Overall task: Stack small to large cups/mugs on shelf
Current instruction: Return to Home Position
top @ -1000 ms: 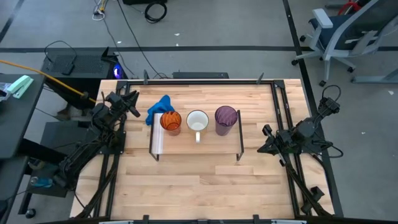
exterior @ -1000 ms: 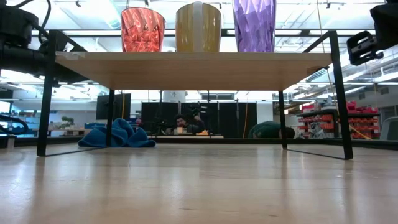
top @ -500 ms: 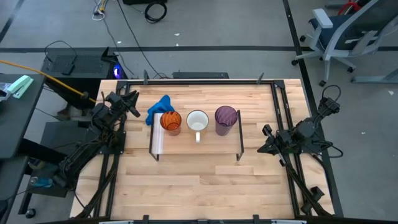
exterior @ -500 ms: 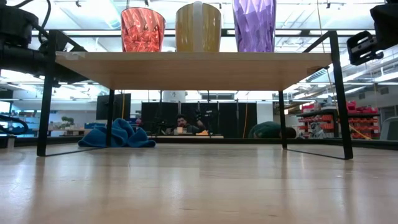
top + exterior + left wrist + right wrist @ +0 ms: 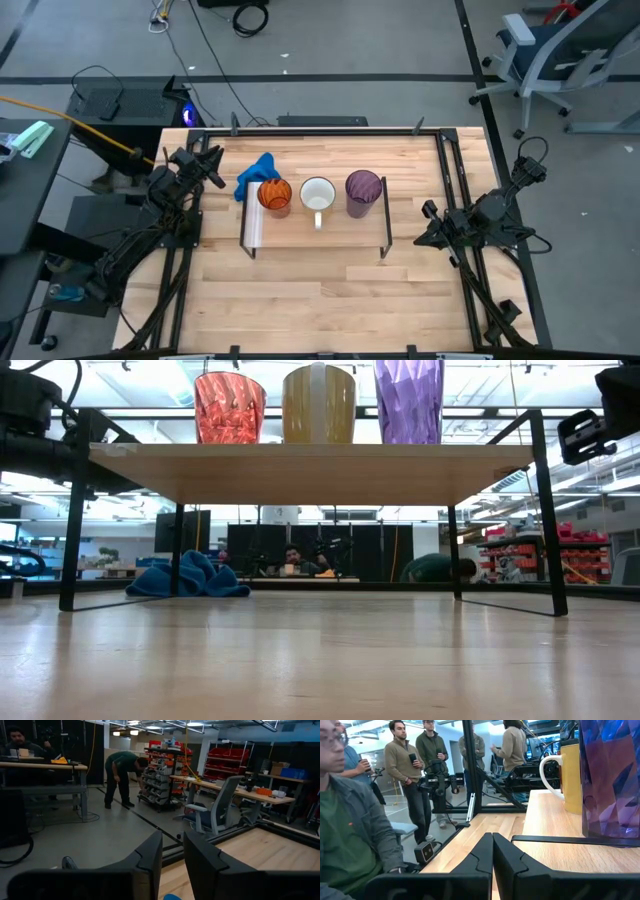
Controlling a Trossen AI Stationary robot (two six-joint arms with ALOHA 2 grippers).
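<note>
The orange cup (image 5: 274,194), the white handled mug (image 5: 317,194) and the purple tumbler (image 5: 363,190) stand upright in a row on the light-wood shelf (image 5: 330,232), each by its base. In the low view they show atop the shelf board (image 5: 310,470): orange cup (image 5: 229,407), mug (image 5: 319,403), tumbler (image 5: 409,400). My left gripper (image 5: 214,162) waits by the table's left edge, its fingers (image 5: 172,852) slightly apart and empty. My right gripper (image 5: 421,226) waits right of the shelf, shut (image 5: 492,851) and empty, facing the tumbler (image 5: 610,780) and the mug (image 5: 567,770).
A blue cloth (image 5: 254,175) lies crumpled on the table behind the shelf's left end, also in the low view (image 5: 190,577). The shelf's black legs (image 5: 72,540) stand on the tabletop (image 5: 330,290). Several people (image 5: 405,765) stand in the room beyond the table.
</note>
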